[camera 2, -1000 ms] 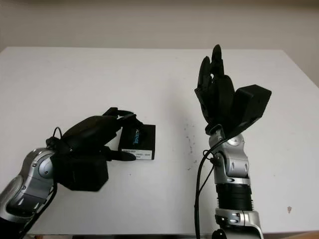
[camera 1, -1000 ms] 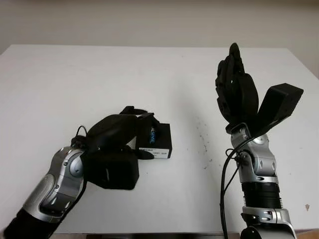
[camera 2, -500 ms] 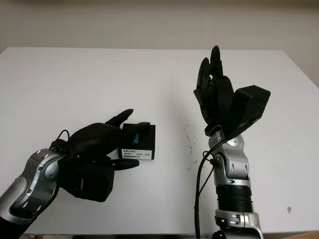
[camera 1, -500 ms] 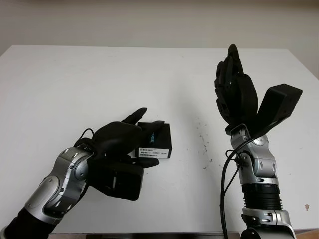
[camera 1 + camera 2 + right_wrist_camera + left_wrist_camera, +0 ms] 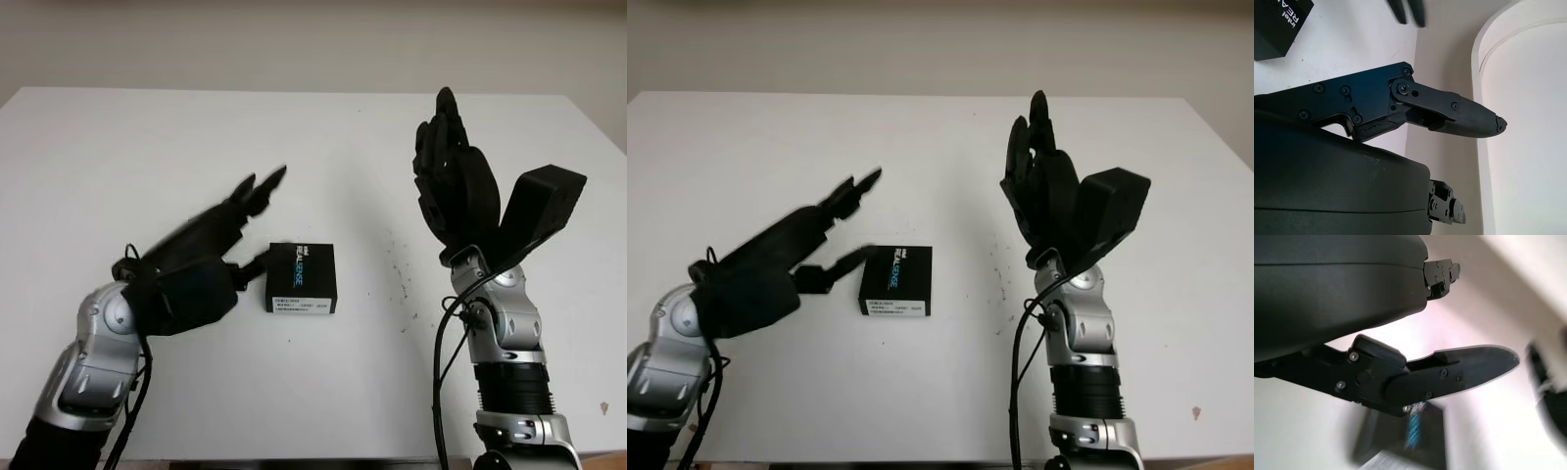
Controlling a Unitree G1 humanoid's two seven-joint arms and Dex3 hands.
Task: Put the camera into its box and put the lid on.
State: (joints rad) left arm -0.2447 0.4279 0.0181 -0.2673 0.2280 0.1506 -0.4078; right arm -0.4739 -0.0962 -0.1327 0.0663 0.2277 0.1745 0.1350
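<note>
In the left eye view your closed black box [image 5: 301,279] is lying flat at the centre of the white table [image 5: 118,157], while your left hand [image 5: 211,245] is hovering just left of it, released and holding nothing. In the right eye view your right hand [image 5: 1043,191] is standing raised at right of centre, open. In the left wrist view the box [image 5: 1410,440] is showing blurred beneath a finger [image 5: 1459,369], apparently untouched.
</note>
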